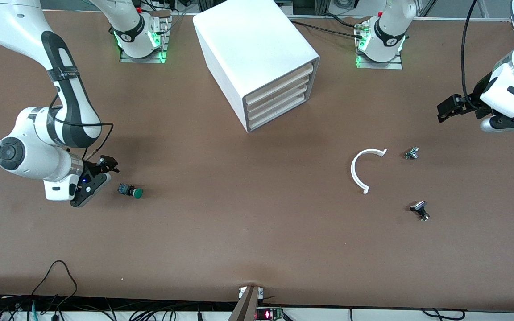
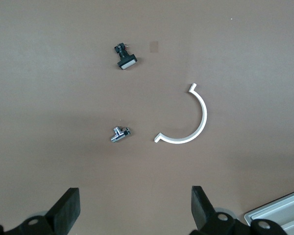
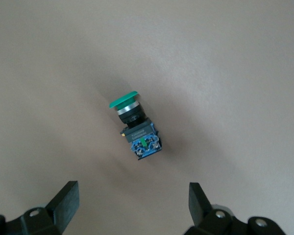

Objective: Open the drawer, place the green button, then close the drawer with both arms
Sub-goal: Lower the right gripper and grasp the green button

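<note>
The white cabinet [image 1: 257, 58] stands at the table's middle, far from the front camera. All its four beige-fronted drawers [image 1: 279, 100] are shut. The green-capped button [image 1: 131, 191] lies on its side on the table toward the right arm's end, and also shows in the right wrist view [image 3: 135, 128]. My right gripper [image 1: 104, 178] is open and empty just beside the button, apart from it; in its wrist view [image 3: 134, 200] the button lies ahead of the jaws. My left gripper [image 1: 445, 111] is open and empty above the left arm's end of the table; its own view shows it too [image 2: 135, 205].
A white C-shaped piece [image 1: 364, 169] [image 2: 186, 120], a small metal part [image 1: 412, 153] [image 2: 120, 133] and a black-capped button [image 1: 420, 209] [image 2: 126, 56] lie toward the left arm's end. The cabinet's front corner [image 2: 279, 215] shows in the left wrist view.
</note>
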Motion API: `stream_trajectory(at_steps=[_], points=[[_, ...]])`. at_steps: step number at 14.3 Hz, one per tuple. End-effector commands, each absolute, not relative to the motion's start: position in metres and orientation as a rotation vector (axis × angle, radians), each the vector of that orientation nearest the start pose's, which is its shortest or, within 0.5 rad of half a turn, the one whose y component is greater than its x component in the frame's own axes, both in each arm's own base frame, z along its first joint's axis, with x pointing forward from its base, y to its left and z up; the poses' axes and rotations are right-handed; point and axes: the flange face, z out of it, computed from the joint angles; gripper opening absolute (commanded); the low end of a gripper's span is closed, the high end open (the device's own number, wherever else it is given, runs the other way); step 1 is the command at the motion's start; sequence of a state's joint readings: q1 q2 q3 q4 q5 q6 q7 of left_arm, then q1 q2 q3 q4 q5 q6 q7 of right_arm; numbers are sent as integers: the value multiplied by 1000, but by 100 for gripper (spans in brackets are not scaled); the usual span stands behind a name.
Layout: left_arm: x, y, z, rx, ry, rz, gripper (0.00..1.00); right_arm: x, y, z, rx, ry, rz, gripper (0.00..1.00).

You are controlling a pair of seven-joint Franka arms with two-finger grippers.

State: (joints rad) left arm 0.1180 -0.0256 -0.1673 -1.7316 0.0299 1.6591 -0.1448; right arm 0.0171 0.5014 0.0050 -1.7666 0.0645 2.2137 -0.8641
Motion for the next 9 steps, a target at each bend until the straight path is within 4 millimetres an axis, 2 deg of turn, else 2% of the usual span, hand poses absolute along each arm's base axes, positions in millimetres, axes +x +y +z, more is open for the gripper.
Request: stream_trajectory(at_steps=[1,9], points=[[553,-26,574,-3102,-150,64,100,641,17,264,-2722,-1443,-36,99],[551,-26,576,-3101,-151,66,100,637,28,212,-2598,-1656,-54,99]])
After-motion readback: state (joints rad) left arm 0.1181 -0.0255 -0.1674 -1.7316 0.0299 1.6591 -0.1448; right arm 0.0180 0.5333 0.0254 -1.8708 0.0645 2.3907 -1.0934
